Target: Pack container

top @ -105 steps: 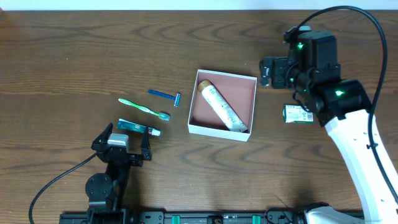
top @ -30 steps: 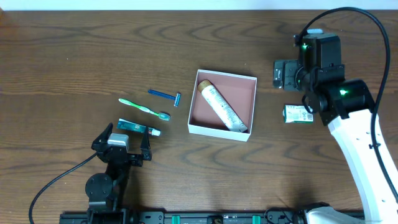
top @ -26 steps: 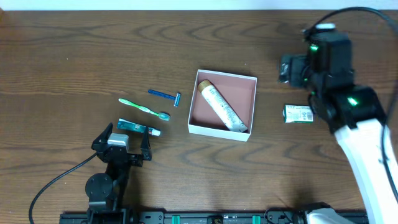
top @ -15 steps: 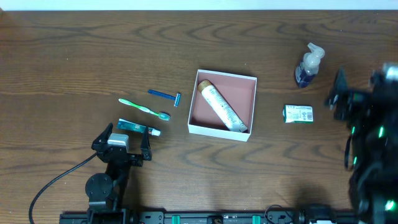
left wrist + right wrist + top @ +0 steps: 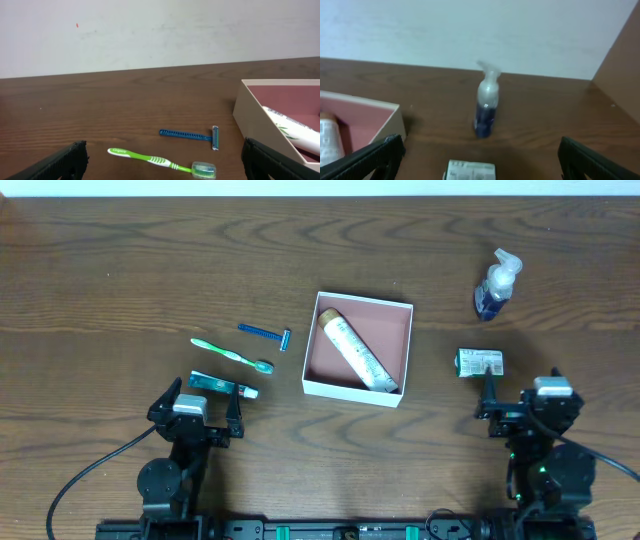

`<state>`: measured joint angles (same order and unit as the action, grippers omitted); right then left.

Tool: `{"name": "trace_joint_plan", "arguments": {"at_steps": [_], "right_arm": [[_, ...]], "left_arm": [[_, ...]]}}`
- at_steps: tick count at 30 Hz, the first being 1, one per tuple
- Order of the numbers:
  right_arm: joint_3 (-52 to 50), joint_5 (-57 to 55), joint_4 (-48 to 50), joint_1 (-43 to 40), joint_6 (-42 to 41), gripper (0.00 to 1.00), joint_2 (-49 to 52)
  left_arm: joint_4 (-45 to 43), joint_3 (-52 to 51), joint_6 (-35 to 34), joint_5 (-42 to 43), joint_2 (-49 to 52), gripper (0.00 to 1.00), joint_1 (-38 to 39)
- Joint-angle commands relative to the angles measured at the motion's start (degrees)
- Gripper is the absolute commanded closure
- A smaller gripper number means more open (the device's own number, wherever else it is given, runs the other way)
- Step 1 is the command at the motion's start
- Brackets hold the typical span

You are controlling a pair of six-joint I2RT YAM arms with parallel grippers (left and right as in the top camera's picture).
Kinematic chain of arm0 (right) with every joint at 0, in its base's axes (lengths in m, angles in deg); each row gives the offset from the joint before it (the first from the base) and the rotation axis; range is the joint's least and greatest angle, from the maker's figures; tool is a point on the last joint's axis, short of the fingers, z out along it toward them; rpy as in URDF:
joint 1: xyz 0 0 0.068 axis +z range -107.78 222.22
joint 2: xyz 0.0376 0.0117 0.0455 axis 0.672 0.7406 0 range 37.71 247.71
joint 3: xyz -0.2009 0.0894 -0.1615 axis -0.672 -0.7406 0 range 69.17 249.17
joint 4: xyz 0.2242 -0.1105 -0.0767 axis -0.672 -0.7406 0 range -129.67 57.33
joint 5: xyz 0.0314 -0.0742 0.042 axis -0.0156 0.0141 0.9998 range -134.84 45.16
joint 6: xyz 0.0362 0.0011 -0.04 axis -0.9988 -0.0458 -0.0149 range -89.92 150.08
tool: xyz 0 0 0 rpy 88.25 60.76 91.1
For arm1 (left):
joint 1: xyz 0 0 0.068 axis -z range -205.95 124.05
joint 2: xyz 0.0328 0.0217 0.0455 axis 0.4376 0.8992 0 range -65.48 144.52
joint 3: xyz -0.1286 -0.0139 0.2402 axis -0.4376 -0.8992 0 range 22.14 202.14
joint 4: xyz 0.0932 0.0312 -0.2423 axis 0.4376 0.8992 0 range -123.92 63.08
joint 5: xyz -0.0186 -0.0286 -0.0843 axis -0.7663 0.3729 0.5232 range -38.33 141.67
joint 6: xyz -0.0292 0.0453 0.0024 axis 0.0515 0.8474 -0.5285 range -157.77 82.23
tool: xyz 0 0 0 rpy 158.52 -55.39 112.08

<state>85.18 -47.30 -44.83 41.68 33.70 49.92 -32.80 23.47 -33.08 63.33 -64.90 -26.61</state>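
Container (image 5: 390, 338): middle of the counter (image 5: 120, 280), with a white tube (image 5: 357, 352) lying diagonally inside.
Left side: blue razor (image 5: 265, 333), green toothbrush (image 5: 232, 355) and teal tube (image 5: 222, 386), all apart from the container.
Right side: green-white packet (image 5: 480, 363); spray bottle (image 5: 494, 285) farther back.
Left end effector (image 5: 200, 406): released, near edge, by the teal tube.
Right end effector (image 5: 522, 402): released, near edge, by the packet.
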Motion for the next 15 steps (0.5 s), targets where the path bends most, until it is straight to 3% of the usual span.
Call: {"name": "trace_joint_plan", "arguments": {"at_steps": [1, 15], "right_arm": [[-3.3, 1.5, 1.1, -0.4, 0.9, 0.01, -2.6], [-12.5, 1.4, 4.3, -0.4, -0.3, 0.01, -9.8]], "left_arm": [[1.8, -1.1, -0.1, 0.8, -0.3, 0.02, -0.3], [1.8, -1.1, -0.1, 0.8, -0.3, 0.02, -0.3]]}}
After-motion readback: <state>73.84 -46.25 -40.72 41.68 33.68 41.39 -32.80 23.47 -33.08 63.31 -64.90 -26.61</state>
